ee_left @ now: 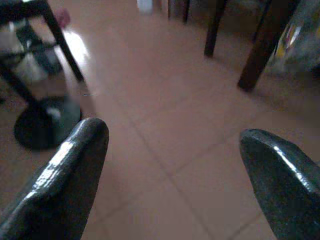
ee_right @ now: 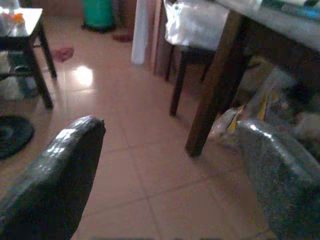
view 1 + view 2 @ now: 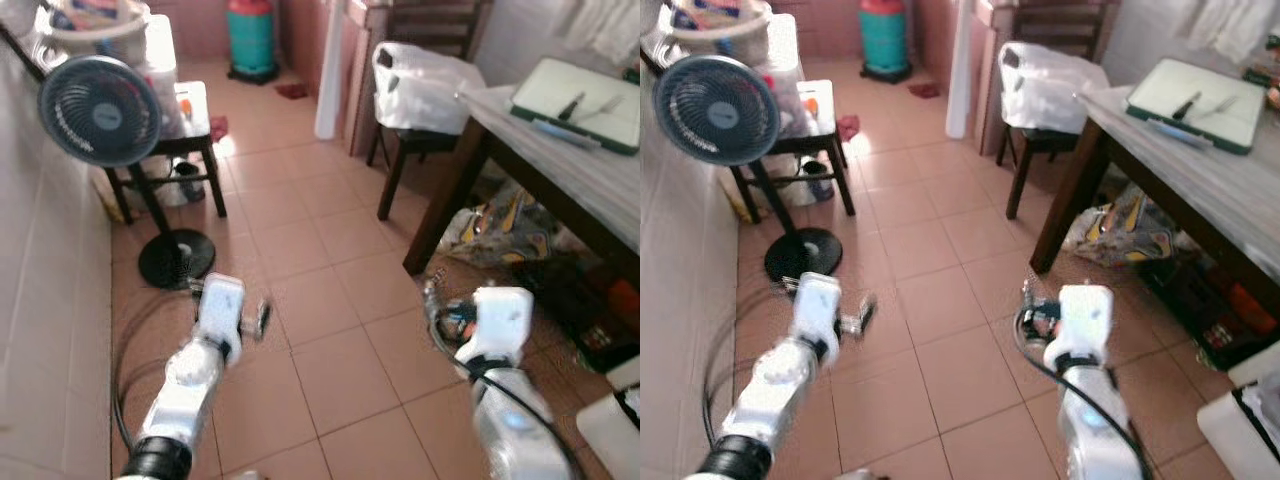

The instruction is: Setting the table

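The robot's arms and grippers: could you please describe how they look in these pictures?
Both arms are silvery white with glossy, rounded segments. The left arm ends in a boxy white wrist block above a black collar. The right arm has a similar white block, with a black cable looping along it. The left gripper and right gripper each have two dark, glossy, round-tipped fingers.

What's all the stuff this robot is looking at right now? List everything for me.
Table: one, dark legs, pale top, front right.
Tray: one, white with green rim, on the table, with some utensils on it.
Chair: one, dark wood, beside the table.
Plastic bag: one, white, on the chair.
Fan: one, dark, standing by the left wall.
Side table: one, white top, behind the fan.
Gas cylinder: one, teal with red top, far back.
Clutter: colourful bags, under the table.
Floor: terracotta tiles.
Left gripper: open, above the floor.
Right gripper: open, above the floor.
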{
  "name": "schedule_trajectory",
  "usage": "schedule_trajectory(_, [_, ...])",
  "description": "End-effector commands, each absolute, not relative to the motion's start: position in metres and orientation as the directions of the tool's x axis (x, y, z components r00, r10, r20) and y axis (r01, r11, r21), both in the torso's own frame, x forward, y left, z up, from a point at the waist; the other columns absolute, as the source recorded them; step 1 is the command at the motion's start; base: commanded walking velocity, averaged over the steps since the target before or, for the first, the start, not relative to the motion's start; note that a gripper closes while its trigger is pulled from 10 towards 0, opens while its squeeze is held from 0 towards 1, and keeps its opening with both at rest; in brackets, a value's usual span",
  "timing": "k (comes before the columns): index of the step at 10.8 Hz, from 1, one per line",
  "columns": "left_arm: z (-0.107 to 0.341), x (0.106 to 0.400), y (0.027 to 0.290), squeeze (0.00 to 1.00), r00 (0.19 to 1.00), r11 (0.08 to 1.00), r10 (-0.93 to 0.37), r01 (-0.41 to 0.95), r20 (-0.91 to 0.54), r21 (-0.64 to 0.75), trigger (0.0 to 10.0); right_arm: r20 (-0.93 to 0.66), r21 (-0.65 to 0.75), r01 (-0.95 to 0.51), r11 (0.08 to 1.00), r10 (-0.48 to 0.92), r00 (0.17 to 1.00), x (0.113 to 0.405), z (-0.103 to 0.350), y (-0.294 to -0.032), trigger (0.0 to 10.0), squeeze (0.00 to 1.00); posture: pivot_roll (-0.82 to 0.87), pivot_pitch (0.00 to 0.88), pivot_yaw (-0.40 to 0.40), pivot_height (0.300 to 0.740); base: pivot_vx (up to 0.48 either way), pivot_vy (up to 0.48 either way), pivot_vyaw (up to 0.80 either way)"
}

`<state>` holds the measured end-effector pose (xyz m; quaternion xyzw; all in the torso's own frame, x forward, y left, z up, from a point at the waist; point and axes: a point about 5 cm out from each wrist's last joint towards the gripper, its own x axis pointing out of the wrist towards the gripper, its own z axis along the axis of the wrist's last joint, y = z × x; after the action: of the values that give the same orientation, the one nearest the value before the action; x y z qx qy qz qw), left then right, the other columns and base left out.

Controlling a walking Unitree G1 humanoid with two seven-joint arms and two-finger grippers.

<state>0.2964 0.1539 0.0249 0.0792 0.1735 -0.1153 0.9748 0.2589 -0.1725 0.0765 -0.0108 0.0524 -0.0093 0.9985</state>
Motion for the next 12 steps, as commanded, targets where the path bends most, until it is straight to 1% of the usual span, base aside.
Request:
schedule_trajectory(1, [0.007,0.288,0.151,0.0,0.872,0.946,-0.216,0.298,-0.439,0.126,10.0,-0.189,0.005,0.063,0.998,-0.06,0.98,0.256,0.053,-0.182,10.0,1.0,0.18,0.078,-0.09,0.74,0.0,0.0,0.0])
schedule_trajectory(2, [-0.009,0.279,0.153,0.0,0.828,0.931,-0.215,0.333,-0.518,0.146,10.0,-0.268,0.026,0.088,0.996,-0.078,0.96,0.255,0.031,-0.186,10.0,1.0,0.17,0.07,-0.085,0.74,0.0,0.0,0.0])
schedule_trajectory(3, [-0.027,0.265,0.155,0.0,0.769,0.91,-0.204,0.377,-0.605,0.173,10.0,-0.374,0.038,0.117,0.992,-0.095,0.923,0.249,0.004,-0.19,10.0,1.0,0.17,0.059,-0.079,0.74,0.0,0.0,0.0])
schedule_trajectory(4, [-0.041,0.25,0.153,0.0,0.704,0.875,-0.21,0.445,-0.678,0.192,10.0,-0.493,0.034,0.15,0.988,-0.113,0.862,0.235,-0.025,-0.192,10.0,1.0,0.16,0.051,-0.077,0.74,0.0,0.0,0.0])
schedule_trajectory(5, [-0.046,0.246,0.155,0.0,0.679,0.854,-0.205,0.476,-0.705,0.21,10.0,-0.544,0.031,0.162,0.986,-0.12,0.831,0.227,-0.037,-0.193,10.0,1.0,0.17,0.047,-0.066,0.74,0.0,0.0,0.0])
schedule_trajectory(7, [-0.062,0.223,0.171,0.0,0.568,0.759,-0.166,0.596,-0.806,0.264,10.0,-0.708,0.009,0.199,0.98,-0.135,0.693,0.189,-0.074,-0.19,10.0,1.0,0.19,0.052,-0.01,0.74,0.0,0.0,0.0])
schedule_trajectory(8, [-0.065,0.218,0.177,0.0,0.536,0.699,-0.172,0.657,-0.827,0.281,10.0,-0.757,-0.017,0.201,0.98,-0.143,0.637,0.171,-0.085,-0.19,10.0,1.0,0.21,0.06,0.028,0.74,0.0,0.0,0.0])
schedule_trajectory(9, [-0.065,0.217,0.179,0.0,0.526,0.681,-0.173,0.675,-0.833,0.284,10.0,-0.773,-0.025,0.204,0.979,-0.149,0.616,0.165,-0.088,-0.19,10.0,1.0,0.22,0.064,0.044,0.74,0.0,0.0,0.0])
schedule_trajectory(10, [-0.063,0.22,0.185,0.0,0.53,0.669,-0.158,0.678,-0.833,0.305,10.0,-0.81,-0.049,0.22,0.974,-0.167,0.561,0.148,-0.096,-0.192,10.0,1.0,0.23,0.071,0.07,0.74,0.0,0.0,0.0])
schedule_trajectory(11, [-0.06,0.224,0.189,0.0,0.538,0.665,-0.139,0.673,-0.831,0.323,10.0,-0.837,-0.066,0.228,0.971,-0.178,0.517,0.132,-0.102,-0.193,10.0,1.0,0.23,0.073,0.08,0.74,0.0,0.0,0.0])
schedule_trajectory(12, [-0.058,0.227,0.19,0.0,0.541,0.672,-0.122,0.662,-0.832,0.332,10.0,-0.851,-0.067,0.219,0.974,-0.17,0.496,0.125,-0.105,-0.192,10.0,1.0,0.22,0.077,0.076,0.74,0.0,0.0,0.0])
